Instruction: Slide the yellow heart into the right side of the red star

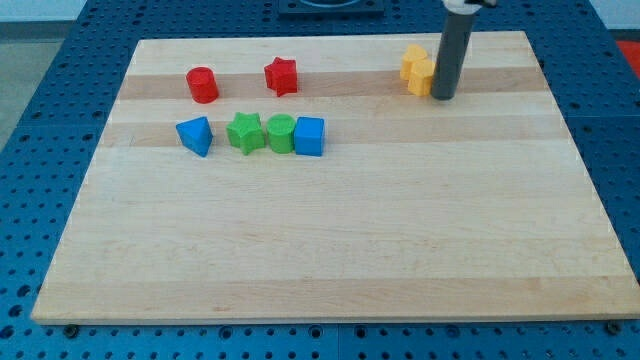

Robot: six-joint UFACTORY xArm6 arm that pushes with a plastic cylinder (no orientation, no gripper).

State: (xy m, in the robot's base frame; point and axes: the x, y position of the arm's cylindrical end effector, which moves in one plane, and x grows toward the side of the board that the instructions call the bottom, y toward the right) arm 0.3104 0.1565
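A red star [282, 76] lies near the top of the wooden board [330, 240], left of centre. Two yellow blocks sit pressed together at the top right: an upper one [413, 57] and a lower one [419, 77]. The upper one is the heart. My tip [443, 97] rests on the board touching the right side of the lower yellow block, and the dark rod hides none of the upper one. The yellow blocks are far to the right of the red star.
A red cylinder [203, 85] lies left of the red star. Below them runs a row: a blue triangular block [196, 135], a green star [245, 132], a green rounded block [281, 133], a blue cube [310, 136].
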